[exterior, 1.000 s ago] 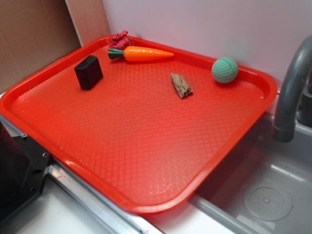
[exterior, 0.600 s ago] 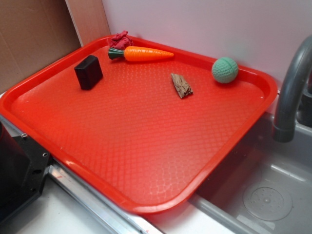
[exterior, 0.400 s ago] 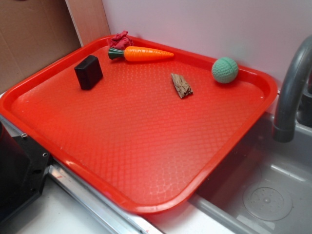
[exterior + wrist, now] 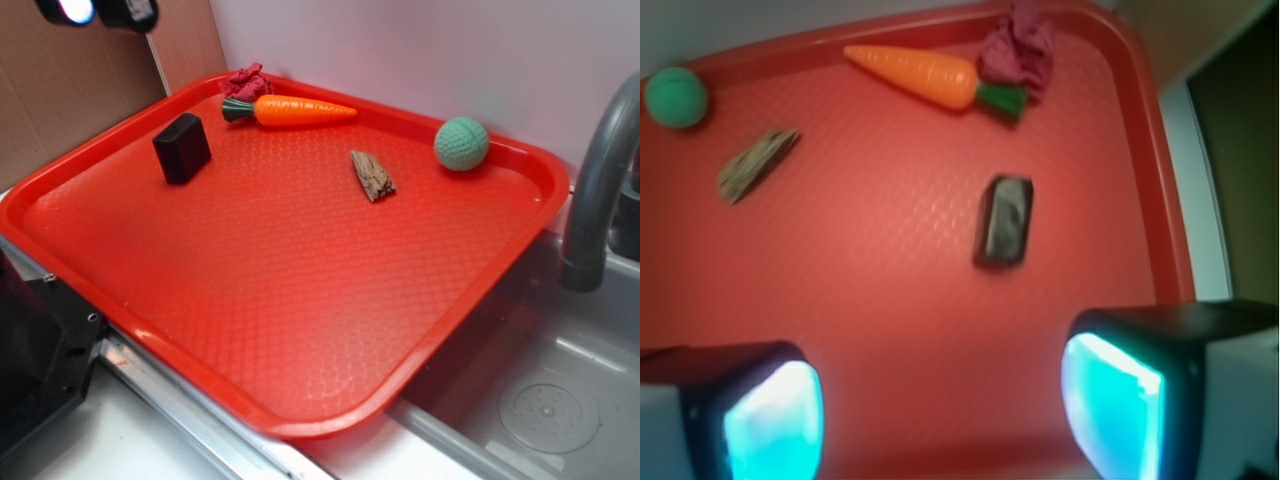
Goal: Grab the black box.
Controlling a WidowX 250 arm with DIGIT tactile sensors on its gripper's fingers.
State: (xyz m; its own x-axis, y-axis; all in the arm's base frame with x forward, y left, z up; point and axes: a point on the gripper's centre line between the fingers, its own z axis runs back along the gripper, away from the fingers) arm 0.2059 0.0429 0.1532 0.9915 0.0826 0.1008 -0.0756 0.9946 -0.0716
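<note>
The claw (image 4: 940, 410) hangs high above the red tray (image 4: 890, 300) with its 2 fingers (image 4: 1115, 400) spread wide apart and nothing between them, so it is released. In the exterior view only a dark sliver of the claw (image 4: 100, 12) shows at the top left edge, well above the tray's (image 4: 300, 300) left side.

Seen from the wrist, the black box (image 4: 1004, 220) lies on the tray ahead of the claw, slightly nearer the right finger than the left, and well apart from both. Its top face catches a dull reflection. In the exterior view the black box (image 4: 182, 148) sits on the tray floor near the left rim, below and to the right of the claw's visible tip.

Further ahead of the claw, past the box, lie an orange toy carrot (image 4: 925, 75) with a green stem and a crumpled dark red cloth (image 4: 1020, 50) touching that stem end. Ahead and to the left are a brown piece of bark (image 4: 758, 163) and, in the far left corner, a green ball (image 4: 676, 96). In the exterior view a grey faucet (image 4: 600, 180) stands beside the tray
</note>
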